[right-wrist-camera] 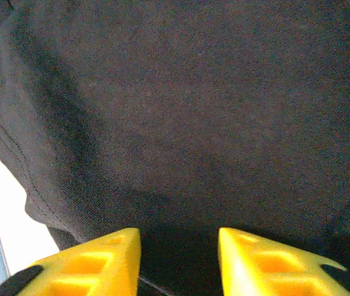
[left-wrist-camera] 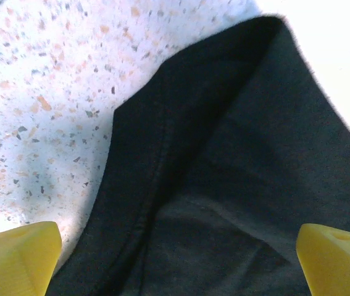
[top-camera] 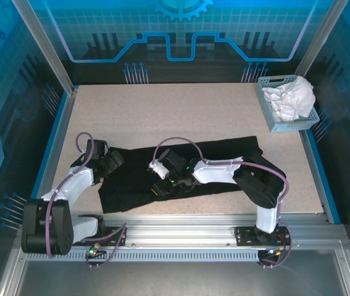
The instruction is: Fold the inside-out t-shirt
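Spread as a long black band over the near half of the bench (top-camera: 181, 111): the inside-out t-shirt (top-camera: 128, 188), reaching from close to the left near corner toward the right side, mostly flat, with its far edge slanting a little. Crossed in the middle by the right arm, stretched low over the cloth from the right near corner toward the centre and hiding a good part of it. Above the left end of the shirt, the left gripper (left-wrist-camera: 178, 259), yellow fingers (left-wrist-camera: 17, 259) spread wide and holding nothing. Under them, in the left wrist view, a doubled edge of black cloth with a stitched seam, and speckled bench surface just to the left of that edge. Over the centre of the shirt, the right gripper (right-wrist-camera: 179, 256), fingers partly apart with dark cloth in the gap. Impossible to tell from the pictures: cloth pinched there, or only cloth lying beneath. In the right wrist view also a stitched hem at the left, and beside it a pale strip with a thin metal bar. At the far right corner of the bench, well apart from the shirt, a grey-blue slotted basket (top-camera: 286, 128) with a crumpled white cloth (top-camera: 293, 95) inside, rising above the rim. Along the near edge, a metal rail (top-camera: 181, 225) carrying both arm bases. Around the bench, blue patterned walls.
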